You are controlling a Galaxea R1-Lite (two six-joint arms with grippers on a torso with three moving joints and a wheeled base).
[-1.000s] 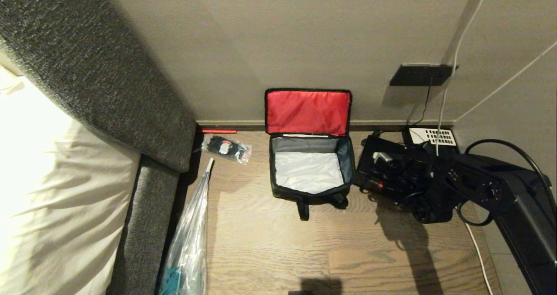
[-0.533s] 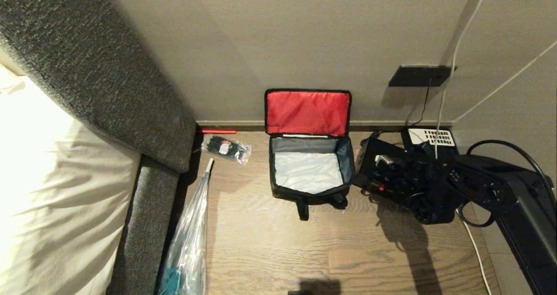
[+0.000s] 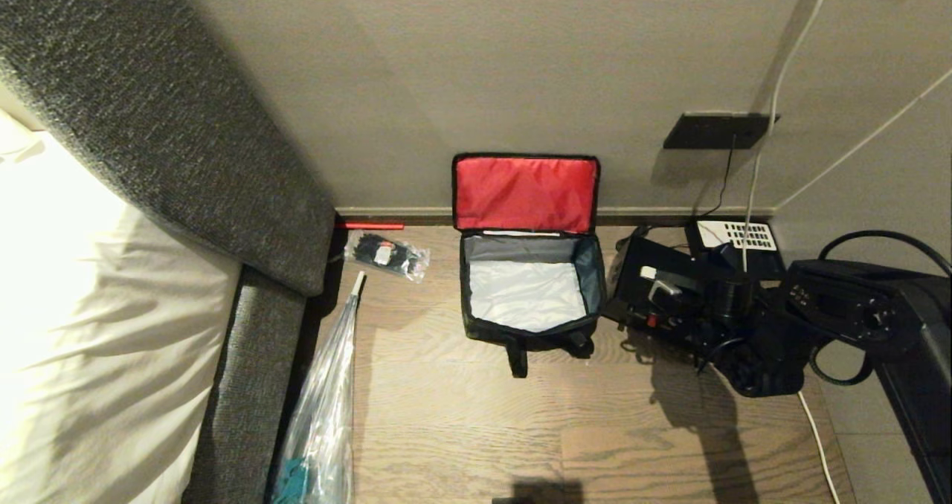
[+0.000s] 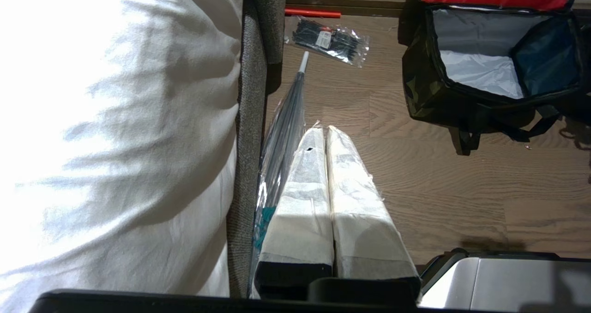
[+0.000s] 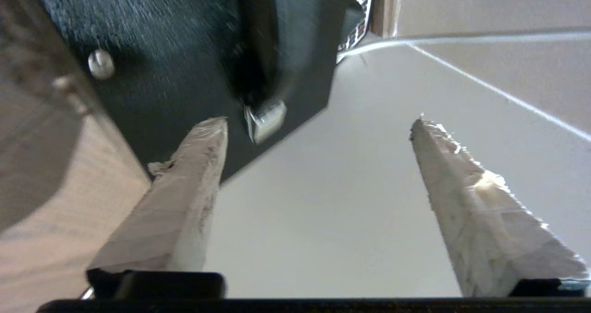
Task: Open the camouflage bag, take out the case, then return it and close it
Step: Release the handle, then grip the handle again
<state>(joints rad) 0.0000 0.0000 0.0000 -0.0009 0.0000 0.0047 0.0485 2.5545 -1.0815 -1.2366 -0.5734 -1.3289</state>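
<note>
Camouflage bag (image 3: pixel 529 296) stands open and empty against the wall, case (image 3: pixel 654 285) out on the floor just right of it, right gripper (image 5: pixel 318 123) spread apart beside the case, left gripper (image 4: pixel 327 135) together, parked; return and closing remain.

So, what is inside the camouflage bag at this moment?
The camouflage bag stands open, lid up. Inside, only pale silver-grey lining shows, with nothing lying on it. The case lies outside, on the floor beside the bag. The inner side of the front wall is hidden.

I can read no words or numbers anywhere before me. The small label on the clear packet (image 3: pixel 387 254) is too tiny to make out.
</note>
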